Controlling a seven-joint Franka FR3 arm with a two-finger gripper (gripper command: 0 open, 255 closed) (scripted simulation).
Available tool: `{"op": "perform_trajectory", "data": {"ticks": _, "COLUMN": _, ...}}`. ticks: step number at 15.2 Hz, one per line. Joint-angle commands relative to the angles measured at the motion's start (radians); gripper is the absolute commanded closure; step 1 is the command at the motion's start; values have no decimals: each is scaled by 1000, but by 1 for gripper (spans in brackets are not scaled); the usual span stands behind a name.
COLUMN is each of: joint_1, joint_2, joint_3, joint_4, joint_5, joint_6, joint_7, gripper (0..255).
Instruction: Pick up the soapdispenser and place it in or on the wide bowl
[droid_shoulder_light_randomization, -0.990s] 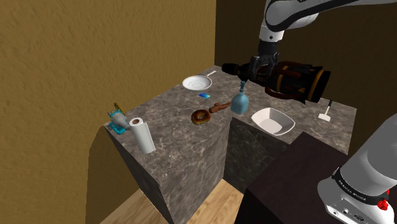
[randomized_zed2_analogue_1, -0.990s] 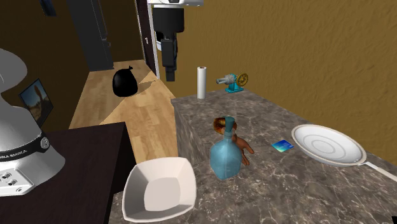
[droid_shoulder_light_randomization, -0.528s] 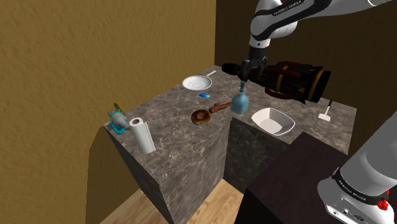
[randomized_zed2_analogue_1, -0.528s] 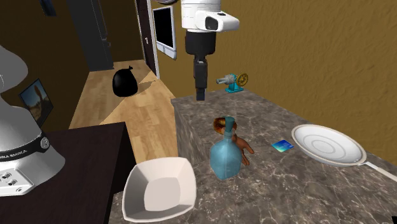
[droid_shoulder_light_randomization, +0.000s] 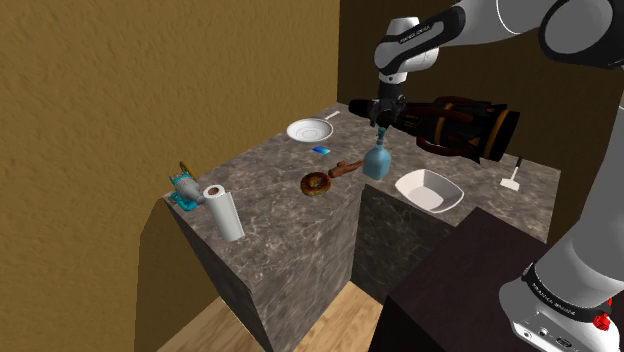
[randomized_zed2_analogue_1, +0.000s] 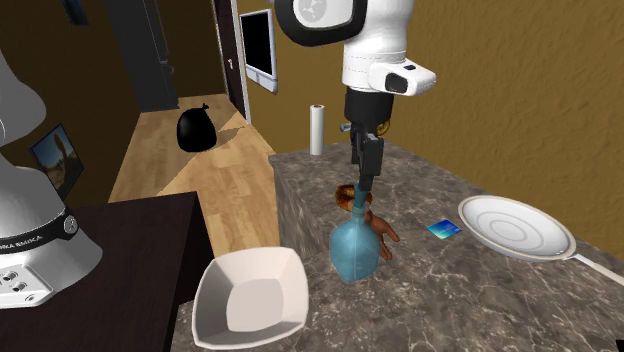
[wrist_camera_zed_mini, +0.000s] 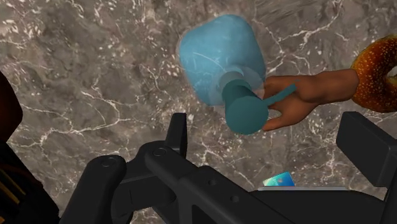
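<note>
**Lining up for the grab, nothing held yet**

gripper (droid_shoulder_light_randomization: 380, 124) hangs just over the blue soap dispenser (droid_shoulder_light_randomization: 376, 162), pointing straight down at its pump. Makes sense to me: the neck is the narrow bit and the fat body looks too wide to clasp. On the wrist view the fingers (wrist_camera_zed_mini: 178, 130) stand wide apart, the pump head sits in line with the gap, nearer one finger, and they touch nothing, so it's empty-handed. The dispenser stands upright on the marble counter (droid_shoulder_light_randomization: 265, 170), not lifted; the white wide bowl (droid_shoulder_light_randomization: 412, 178) sits near it at about 4 o'clock in the shoulder view, open side up, so I'd guess a short hop once it's held. A doughnut (droid_shoulder_light_randomization: 317, 184) at 8 o'clock and a brown hand-shaped thing (wrist_camera_zed_mini: 312, 89) just beside the bottle are what I'd worry about bumping; next job, I reckon: drop lower and close on the neck.
</note>
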Motion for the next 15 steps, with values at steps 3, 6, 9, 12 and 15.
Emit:
{"op": "perform_trajectory", "data": {"ticks": 3, "joint_1": -10, "joint_2": 57, "joint_3": 0, "joint_4": 36, "joint_5": 11, "joint_6": 23, "joint_7": -9, "gripper": 0}}
{"op": "perform_trajectory", "data": {"ticks": 6, "joint_1": -10, "joint_2": 75, "joint_3": 2, "joint_4": 21, "joint_5": 15, "joint_6": 56, "joint_7": -12, "gripper": 0}}
{"op": "perform_trajectory", "data": {"ticks": 9, "joint_1": -10, "joint_2": 91, "joint_3": 4, "joint_4": 10, "joint_5": 19, "joint_6": 84, "joint_7": -14, "gripper": 0}}
{"op": "perform_trajectory", "data": {"ticks": 12, "joint_1": -10, "joint_2": 92, "joint_3": 4, "joint_4": 10, "joint_5": 19, "joint_6": 83, "joint_7": -14, "gripper": 0}}
{"op": "perform_trajectory", "data": {"ticks": 15, "joint_1": -10, "joint_2": 92, "joint_3": 4, "joint_4": 10, "joint_5": 19, "joint_6": 83, "joint_7": -14, "gripper": 0}}
